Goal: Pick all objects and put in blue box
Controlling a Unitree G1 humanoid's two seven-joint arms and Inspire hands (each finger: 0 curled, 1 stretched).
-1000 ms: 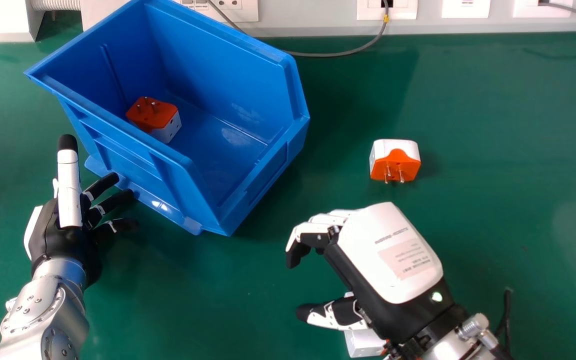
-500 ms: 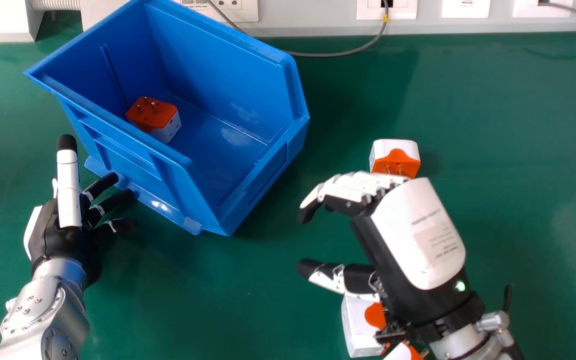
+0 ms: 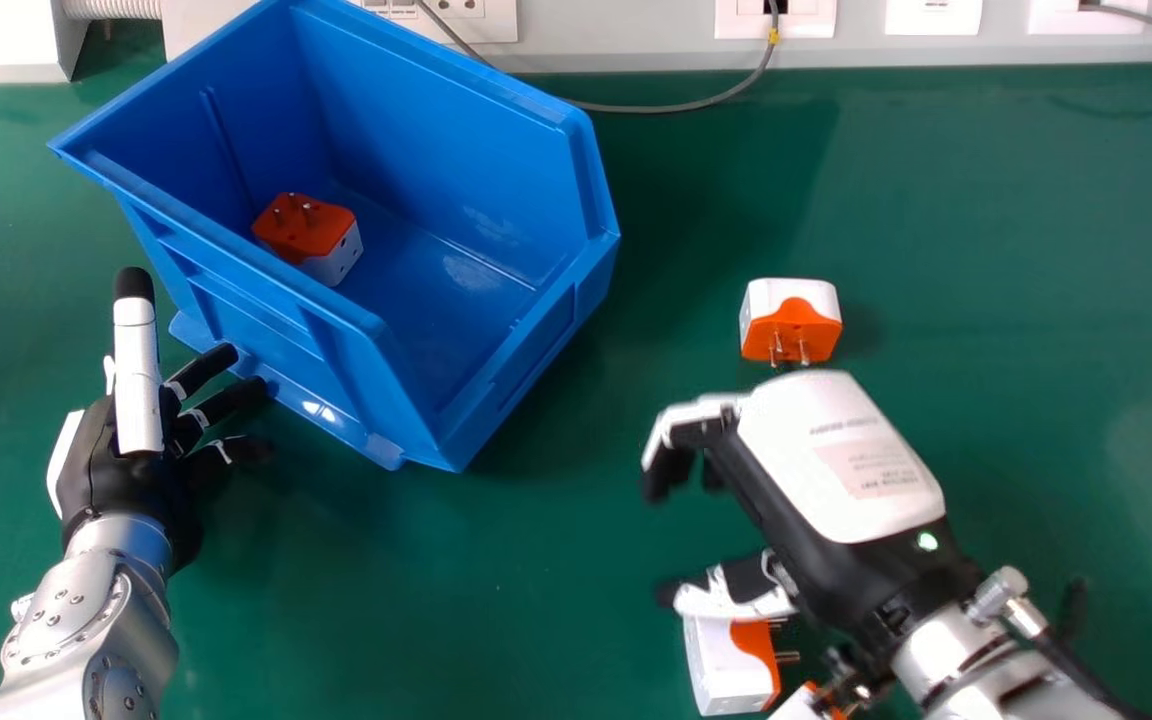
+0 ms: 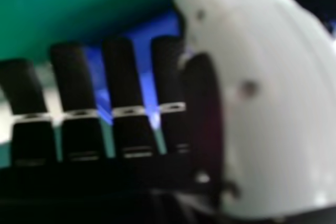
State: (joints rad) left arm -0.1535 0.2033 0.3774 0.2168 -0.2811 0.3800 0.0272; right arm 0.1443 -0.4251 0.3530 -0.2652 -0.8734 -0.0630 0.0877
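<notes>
We find left hand and right hand open, empty; a low sweep could knock the thumb-side plug adapter.

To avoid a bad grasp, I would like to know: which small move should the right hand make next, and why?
Probably draw the right hand slightly back, to bring between thumb and fingers the adapter that its thumb partly hides in the head view. That adapter lies outside the box, and the hand looks empty.
</notes>
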